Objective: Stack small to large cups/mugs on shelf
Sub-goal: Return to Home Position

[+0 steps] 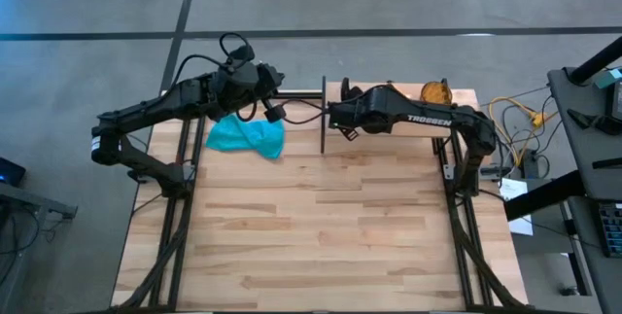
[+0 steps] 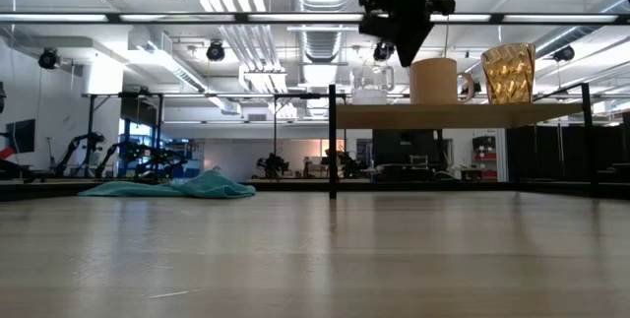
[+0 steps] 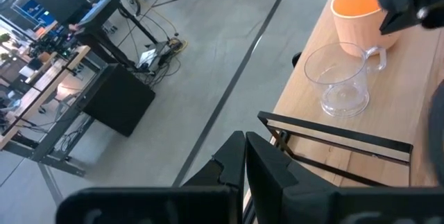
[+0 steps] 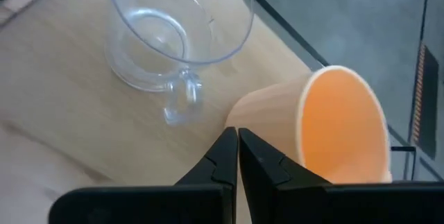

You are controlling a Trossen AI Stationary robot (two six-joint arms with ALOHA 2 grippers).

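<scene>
clear glass cup (image 4: 173,37), orange mug (image 4: 333,127) and brown cup (image 2: 509,72) line the shelf (image 2: 374,116) by size beneath and beyond the right gripper (image 4: 236,137), closed empty as we judge placing finished; left gripper (image 3: 245,144), closed, waits beside.

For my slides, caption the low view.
Glass cup, orange mug and amber cup stand in a row on the shelf, right hand shut above them, left hand beside the shelf.

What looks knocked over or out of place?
Nothing stands out. The glass cup, orange mug and brown cup stand upright on the shelf; a teal cloth lies crumpled on the table; right gripper hovers above the cups, left gripper beside the shelf.
</scene>
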